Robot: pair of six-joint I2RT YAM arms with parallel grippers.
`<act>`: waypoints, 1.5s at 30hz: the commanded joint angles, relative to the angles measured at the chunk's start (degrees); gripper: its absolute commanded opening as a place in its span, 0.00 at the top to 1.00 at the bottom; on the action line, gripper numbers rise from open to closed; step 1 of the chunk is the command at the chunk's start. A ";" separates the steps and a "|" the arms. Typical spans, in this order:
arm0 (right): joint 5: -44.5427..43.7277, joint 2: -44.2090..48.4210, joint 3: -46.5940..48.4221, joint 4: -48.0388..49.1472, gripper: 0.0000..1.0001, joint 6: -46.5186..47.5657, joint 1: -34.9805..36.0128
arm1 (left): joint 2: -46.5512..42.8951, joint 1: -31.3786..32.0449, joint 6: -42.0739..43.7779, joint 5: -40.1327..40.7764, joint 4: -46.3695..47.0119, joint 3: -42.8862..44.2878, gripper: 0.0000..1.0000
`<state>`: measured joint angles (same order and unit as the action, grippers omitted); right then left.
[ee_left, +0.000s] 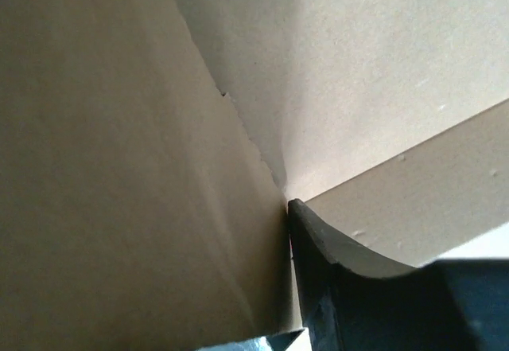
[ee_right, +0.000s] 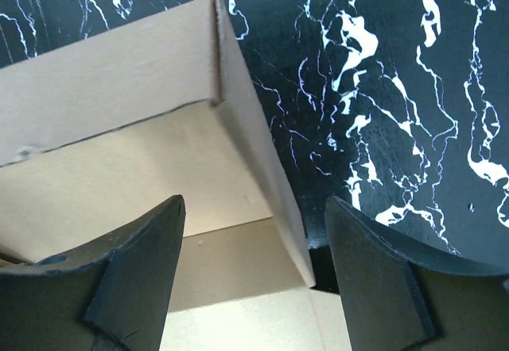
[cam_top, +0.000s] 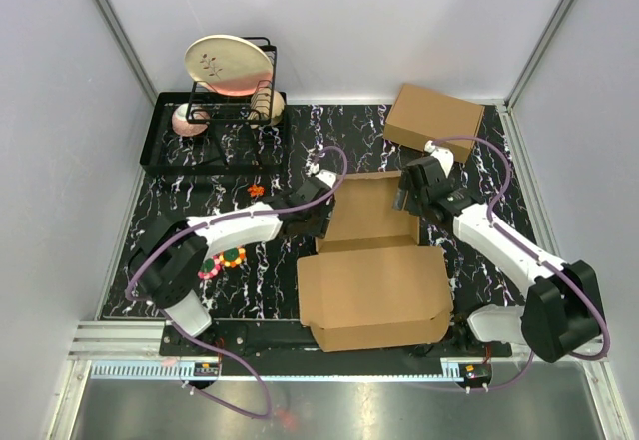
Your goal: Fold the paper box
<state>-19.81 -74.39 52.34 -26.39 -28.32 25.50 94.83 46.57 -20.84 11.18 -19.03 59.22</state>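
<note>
On the left, I am holding my left pincer against the left wall of the paper box. The box is lying mid-table between my 2 arms, its far half standing up as a shallow tray and its near half lying as 1 flat panel. Up close, cardboard is filling the wrist view and a flap is draping over 1 finger. The other finger is hidden, so I cannot tell whether this pincer is apart or clamped.

I am judging the board as light, stiff across its faces, bending only at the scored creases, and easy to dent at an edge. So I am wanting my grips on the walls near the corners, not mid-panel.

On the right, my right pincer is standing wide apart, straddling the right wall's top edge near the far corner, with neither finger seeming to press it. The smooth face may be slipping under the pads, so a light, square squeeze is looking safest.
</note>
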 commanded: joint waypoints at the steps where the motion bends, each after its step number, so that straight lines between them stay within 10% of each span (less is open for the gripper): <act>1: 0.30 3.72 -3.29 4.68 0.24 -0.60 -0.18 | -2.72 0.01 -3.06 2.43 9.88 -4.64 0.55; 7: 0.74 4.08 -5.84 5.83 0.30 -1.30 -0.18 | -2.10 0.19 -3.42 5.69 11.21 -4.56 1.00; 16: 2.41 2.32 -5.32 6.88 0.27 -2.01 -0.18 | -0.08 0.19 -1.40 2.36 0.33 2.56 0.99; 23: 3.20 1.09 -4.79 7.14 0.23 -2.09 -0.27 | 1.68 0.19 -0.78 0.95 -4.44 7.13 0.59; 30: 3.73 -0.49 -5.14 7.49 0.23 -1.83 -0.18 | 1.85 0.19 -2.01 3.32 -2.95 6.96 0.53; 35: 3.38 -1.28 -4.61 7.06 0.23 -1.57 -0.18 | 0.80 0.19 -2.98 6.48 -0.31 5.73 0.60; 41: 3.03 -0.58 -4.96 7.14 0.28 -1.48 -0.18 | -1.30 0.10 -3.24 8.68 2.50 2.93 1.00; 45: 3.38 1.43 -5.93 7.58 0.31 -1.39 -0.18 | -3.41 0.19 -3.42 10.08 5.40 -0.59 1.00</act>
<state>-16.58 -75.40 46.15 -20.88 -29.65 25.43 95.35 46.41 -24.49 18.68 -17.65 62.08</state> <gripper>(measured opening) 0.695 0.029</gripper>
